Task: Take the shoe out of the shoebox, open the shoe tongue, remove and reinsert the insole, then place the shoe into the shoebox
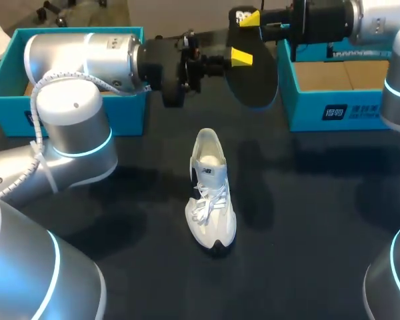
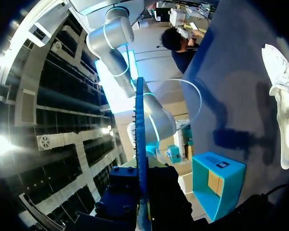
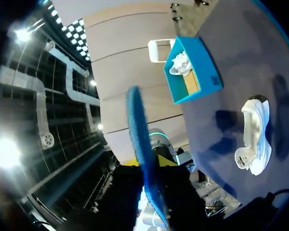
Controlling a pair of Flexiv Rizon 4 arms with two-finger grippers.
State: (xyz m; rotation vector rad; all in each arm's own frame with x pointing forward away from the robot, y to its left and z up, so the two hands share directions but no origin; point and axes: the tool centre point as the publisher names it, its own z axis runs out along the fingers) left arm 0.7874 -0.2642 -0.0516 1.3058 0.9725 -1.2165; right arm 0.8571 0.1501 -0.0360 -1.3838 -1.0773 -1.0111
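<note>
Across the black bench [image 1: 307, 200], the left teal cardboard shoebox [image 1: 128, 115] and the right teal cardboard shoebox [image 1: 360, 110] are sitting at 10 and 2 o'clock of the white lace-up sneaker [image 1: 211, 193]. The sneaker is lying well apart from both, its heel opening facing 12 o'clock. Above the bench at the sneaker's 12 o'clock, the left end effector [image 1: 240, 59] and the right end effector [image 1: 251, 19] are each pinching the dark oval insole [image 1: 257, 80]. Removal looks done and reinsertion is coming. The insole needs lowering toe-first into the heel opening, ideally with one arm steadying the sneaker.
</note>
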